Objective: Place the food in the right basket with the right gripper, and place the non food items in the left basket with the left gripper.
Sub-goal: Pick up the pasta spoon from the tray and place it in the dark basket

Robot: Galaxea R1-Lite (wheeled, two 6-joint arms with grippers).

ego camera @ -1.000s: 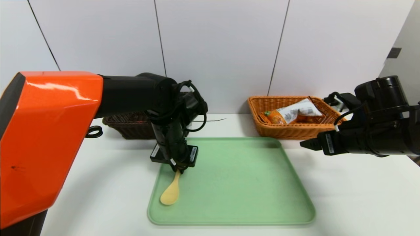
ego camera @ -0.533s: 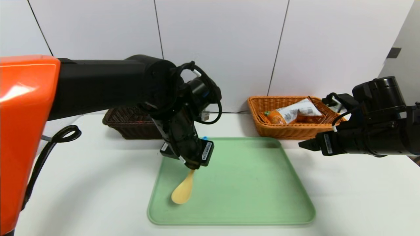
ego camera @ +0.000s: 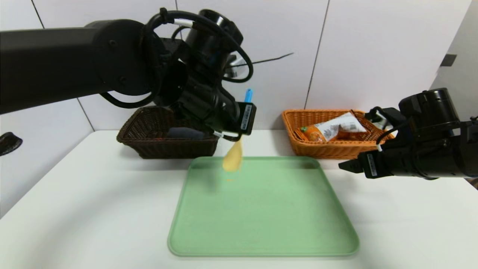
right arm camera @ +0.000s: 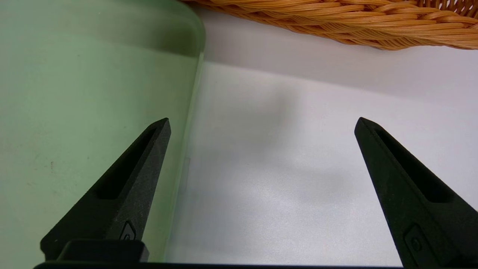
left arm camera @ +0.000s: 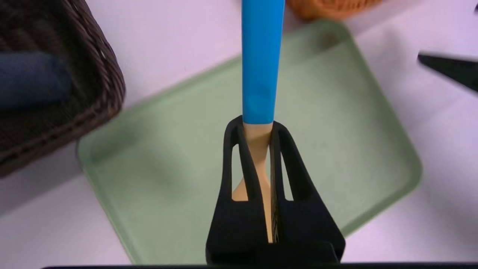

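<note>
My left gripper (ego camera: 234,137) is shut on a spoon (ego camera: 233,160) with a tan bowl and a blue handle (left arm camera: 260,59). It holds the spoon in the air above the far edge of the green tray (ego camera: 269,213), just right of the dark brown left basket (ego camera: 164,147). In the left wrist view the tan neck is pinched between the black fingers (left arm camera: 239,157) of the left gripper (left arm camera: 257,129). The orange right basket (ego camera: 328,147) holds food packets (ego camera: 334,129). My right gripper (right arm camera: 261,123) stands open and empty over the table beside the tray's right edge.
A dark blue-grey object (ego camera: 185,133) lies inside the left basket. The white table (ego camera: 93,209) surrounds the tray. A white panelled wall stands close behind both baskets.
My left gripper has lifted the spoon off the tray's near-left part and carried it up and back toward the left basket. The right arm has barely moved.
</note>
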